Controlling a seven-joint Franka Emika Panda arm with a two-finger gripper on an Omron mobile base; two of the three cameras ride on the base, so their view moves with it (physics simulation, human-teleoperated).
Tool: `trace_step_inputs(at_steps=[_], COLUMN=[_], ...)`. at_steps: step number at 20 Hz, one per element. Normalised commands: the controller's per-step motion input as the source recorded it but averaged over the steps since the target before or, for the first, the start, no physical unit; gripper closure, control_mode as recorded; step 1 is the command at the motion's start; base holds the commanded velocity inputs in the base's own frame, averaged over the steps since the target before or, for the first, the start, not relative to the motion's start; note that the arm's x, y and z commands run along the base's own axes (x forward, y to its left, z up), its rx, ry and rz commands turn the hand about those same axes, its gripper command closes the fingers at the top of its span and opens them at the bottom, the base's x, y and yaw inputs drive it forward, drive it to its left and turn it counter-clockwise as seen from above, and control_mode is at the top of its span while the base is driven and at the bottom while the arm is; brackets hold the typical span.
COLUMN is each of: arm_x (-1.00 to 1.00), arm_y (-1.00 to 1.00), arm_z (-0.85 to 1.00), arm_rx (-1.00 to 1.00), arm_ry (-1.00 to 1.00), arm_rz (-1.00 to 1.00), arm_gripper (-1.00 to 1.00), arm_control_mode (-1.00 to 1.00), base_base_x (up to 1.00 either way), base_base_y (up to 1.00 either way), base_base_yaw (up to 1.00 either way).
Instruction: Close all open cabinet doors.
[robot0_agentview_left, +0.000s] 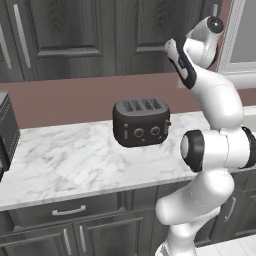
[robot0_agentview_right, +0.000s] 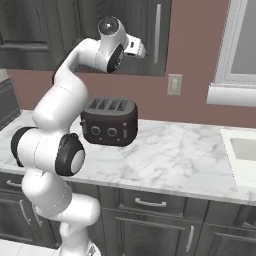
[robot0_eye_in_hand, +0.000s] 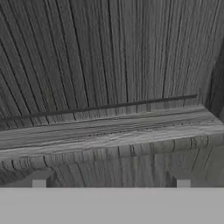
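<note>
Upper cabinet doors (robot0_agentview_left: 65, 35) of dark wood grain hang above the counter, one with a silver bar handle (robot0_agentview_left: 22, 35). My arm reaches up to the upper door (robot0_agentview_right: 150, 55), whose vertical handle (robot0_agentview_right: 157, 32) lies just right of my gripper (robot0_agentview_right: 139, 49). The hand view looks straight at that door's recessed panel (robot0_eye_in_hand: 109, 65) and lower rail from very close. My gripper (robot0_eye_in_hand: 111, 181) is open, its fingertips (robot0_eye_in_hand: 39, 181) wide apart with nothing between them. Whether this door stands ajar I cannot tell. Lower cabinet doors (robot0_agentview_left: 107, 235) under the counter look shut.
A black toaster (robot0_agentview_left: 141, 121) stands on the marble counter (robot0_agentview_left: 65, 165), below my arm. At the left edge sits a dark appliance (robot0_agentview_left: 6, 130). A white sink (robot0_agentview_right: 244, 152), a window (robot0_agentview_right: 240, 45) and a wall outlet (robot0_agentview_right: 174, 84) lie to the right.
</note>
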Motion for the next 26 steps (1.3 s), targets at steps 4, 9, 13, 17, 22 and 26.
trace_step_inputs(at_steps=[4, 9, 13, 17, 22, 26], arm_x=[-0.70, -0.96, -1.00, -0.96, -0.80, -0.54], arm_y=[0.00, 0.00, 0.00, 0.04, 0.17, 0.18], arm_z=[-0.04, -0.13, -0.17, -0.28, -0.32, -0.27], arm_rx=[0.00, 0.01, 0.02, 0.00, 0.00, 0.00], arm_ry=[-0.12, -0.11, -0.08, -0.02, 0.01, 0.01], arm_rz=[0.01, 0.00, 0.00, 0.00, 0.00, 0.00], arm_gripper=[-1.00, -1.00, -1.00, -1.00, -1.00, -1.00], arm_control_mode=[-1.00, -1.00, -1.00, -1.00, -1.00, -1.00], base_base_x=[0.00, 0.00, 0.00, 0.00, 0.00, 0.00], base_base_y=[0.00, 0.00, 0.00, 0.00, 0.00, 0.00], base_base_yaw=[0.00, 0.00, 0.00, 0.00, 0.00, 0.00])
